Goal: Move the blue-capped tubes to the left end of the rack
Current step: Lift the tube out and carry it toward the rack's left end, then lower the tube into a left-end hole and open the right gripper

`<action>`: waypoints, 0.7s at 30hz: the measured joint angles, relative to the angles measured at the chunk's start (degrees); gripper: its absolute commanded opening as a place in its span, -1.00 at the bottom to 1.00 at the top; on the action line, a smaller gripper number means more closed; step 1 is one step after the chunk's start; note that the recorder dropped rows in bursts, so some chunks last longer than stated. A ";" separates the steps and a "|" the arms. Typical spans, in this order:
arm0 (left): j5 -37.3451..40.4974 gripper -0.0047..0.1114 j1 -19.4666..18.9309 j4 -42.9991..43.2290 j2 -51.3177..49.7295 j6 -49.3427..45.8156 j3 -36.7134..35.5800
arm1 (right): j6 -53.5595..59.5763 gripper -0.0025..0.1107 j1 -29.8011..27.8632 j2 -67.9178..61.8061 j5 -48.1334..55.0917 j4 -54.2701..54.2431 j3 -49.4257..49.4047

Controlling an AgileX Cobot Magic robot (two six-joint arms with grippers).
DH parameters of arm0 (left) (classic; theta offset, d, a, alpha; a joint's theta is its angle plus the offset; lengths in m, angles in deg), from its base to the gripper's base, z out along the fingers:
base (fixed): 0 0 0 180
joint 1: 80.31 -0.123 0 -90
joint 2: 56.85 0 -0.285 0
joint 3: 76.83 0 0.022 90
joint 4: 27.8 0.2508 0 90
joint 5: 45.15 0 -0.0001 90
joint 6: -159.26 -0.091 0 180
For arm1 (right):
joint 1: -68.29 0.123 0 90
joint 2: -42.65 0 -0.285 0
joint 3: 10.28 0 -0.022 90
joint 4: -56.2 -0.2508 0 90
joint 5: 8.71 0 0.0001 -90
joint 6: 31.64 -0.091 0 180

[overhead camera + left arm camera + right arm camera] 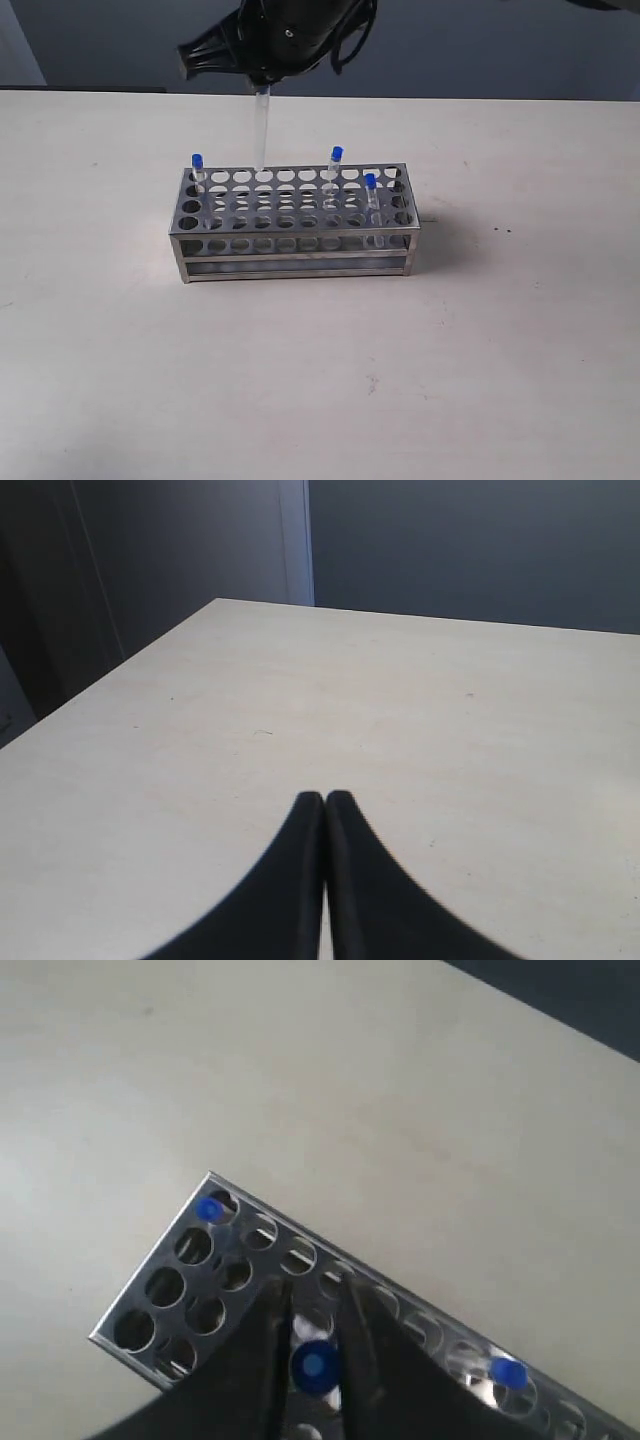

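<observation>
While the right pincer point(310, 1288) grips a blue-capped tube point(262, 130) above the rack point(295, 243), the left pincer point(324, 800) sits pressed together, empty

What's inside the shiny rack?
Three blue-capped tubes stand in the rack: one at its left back corner, two near the right end. The rack partly hides their lower ends. The fourth tube hangs above, in the right gripper.

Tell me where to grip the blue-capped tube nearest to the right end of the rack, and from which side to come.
Grip the tube just under its blue cap, coming straight down from above. It stands about upright, only its top rises above the rack, and no other tube stands right next to it.
</observation>
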 measured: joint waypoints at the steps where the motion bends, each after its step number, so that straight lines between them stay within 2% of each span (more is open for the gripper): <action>1: 0.00 -0.91 0.00 0.00 0.00 0.00 0.00 | 1.47 -0.97 0.00 -0.01 -0.99 -1.16 0.00; 11: 0.00 -0.91 0.00 0.00 0.00 0.00 0.00 | 12.02 -0.97 0.43 -5.62 -9.76 -11.01 0.00; 21: 0.00 -0.91 0.00 0.00 0.00 0.00 0.00 | 15.52 -0.97 1.62 -9.99 -13.93 -12.71 0.00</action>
